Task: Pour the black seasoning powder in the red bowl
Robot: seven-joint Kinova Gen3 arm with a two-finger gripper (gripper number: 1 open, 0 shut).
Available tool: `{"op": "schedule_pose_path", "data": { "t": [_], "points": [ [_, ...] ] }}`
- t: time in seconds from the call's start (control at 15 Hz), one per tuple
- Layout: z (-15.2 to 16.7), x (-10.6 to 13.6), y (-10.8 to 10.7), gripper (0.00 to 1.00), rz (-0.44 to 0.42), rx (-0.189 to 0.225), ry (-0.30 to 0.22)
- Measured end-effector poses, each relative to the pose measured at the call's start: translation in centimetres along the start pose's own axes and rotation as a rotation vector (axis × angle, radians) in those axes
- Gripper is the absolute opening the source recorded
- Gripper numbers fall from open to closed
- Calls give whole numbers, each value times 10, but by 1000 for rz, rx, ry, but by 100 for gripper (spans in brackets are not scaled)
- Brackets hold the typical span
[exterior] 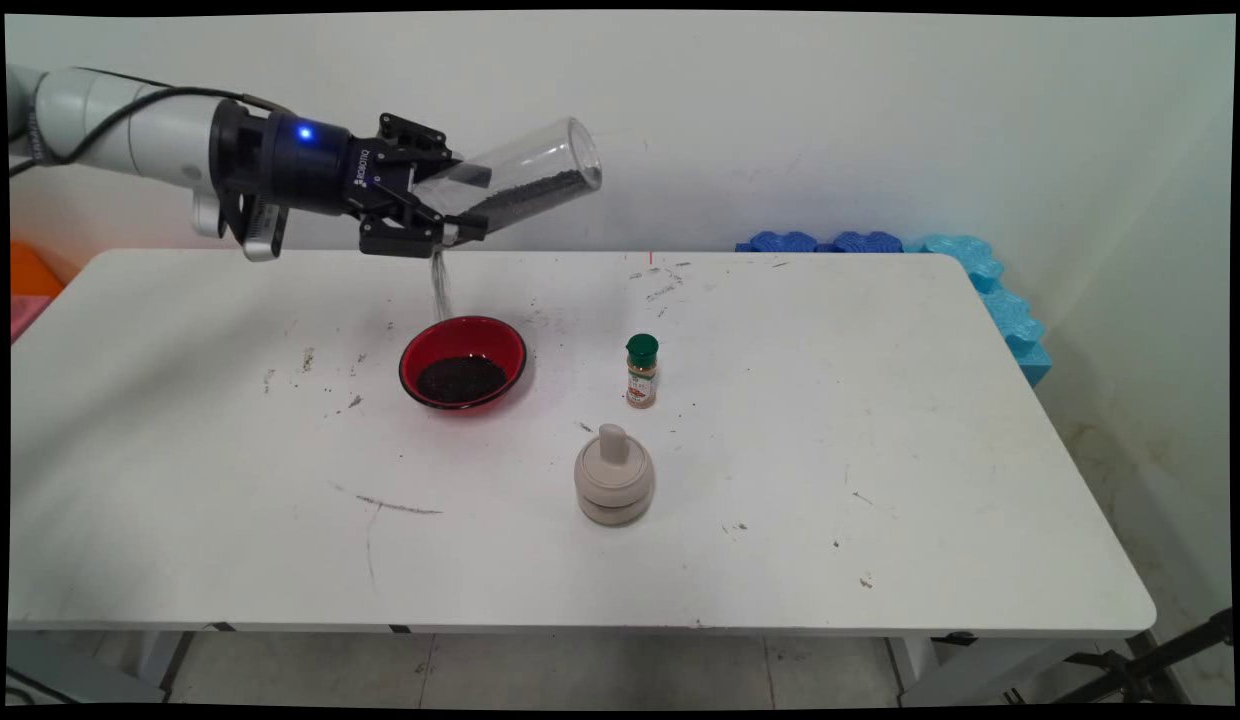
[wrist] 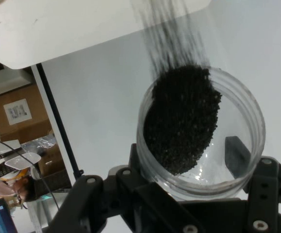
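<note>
Your tool (exterior: pixel 458 205) was clamped on a clear plastic jar (exterior: pixel 525 185), one finger (wrist: pixel 237 154) showing through its wall in the hand view, and you had it tipped over above the worktop's (exterior: pixel 880 450) far edge, left of the middle. Dark grains (wrist: pixel 181 119) lay heaped along the low side of the jar, and a thin stream (exterior: pixel 440 285) of them fell from its mouth, down by the tool, toward the far rim of the red bowl (exterior: pixel 464 362). That bowl sat on the worktop below the jar, a little back of centre, with a dark pile already in its bottom. To its right, apart from it, a small spice bottle with a green cap (exterior: pixel 641 371) stood upright. Nearer the front edge, just beside the bottle and touching nothing, sat a squat beige lidded pot with a knob on top (exterior: pixel 614 487). Loose specks and smudges marked the worktop around the bowl and toward the far edge. At the far right corner, blue foam pieces (exterior: pixel 965 265) lay against the wall and ran down the right edge.
</note>
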State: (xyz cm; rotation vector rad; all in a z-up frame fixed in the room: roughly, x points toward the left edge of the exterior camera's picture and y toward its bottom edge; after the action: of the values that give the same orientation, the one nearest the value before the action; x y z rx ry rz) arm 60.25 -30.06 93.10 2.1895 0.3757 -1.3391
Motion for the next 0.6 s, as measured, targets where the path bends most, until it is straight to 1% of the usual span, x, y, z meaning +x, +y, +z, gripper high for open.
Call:
{"op": "schedule_pose_path", "data": {
  "t": [0.6],
  "points": [
    [1,-4,0,0,-7,-19,-23]
  ]
}}
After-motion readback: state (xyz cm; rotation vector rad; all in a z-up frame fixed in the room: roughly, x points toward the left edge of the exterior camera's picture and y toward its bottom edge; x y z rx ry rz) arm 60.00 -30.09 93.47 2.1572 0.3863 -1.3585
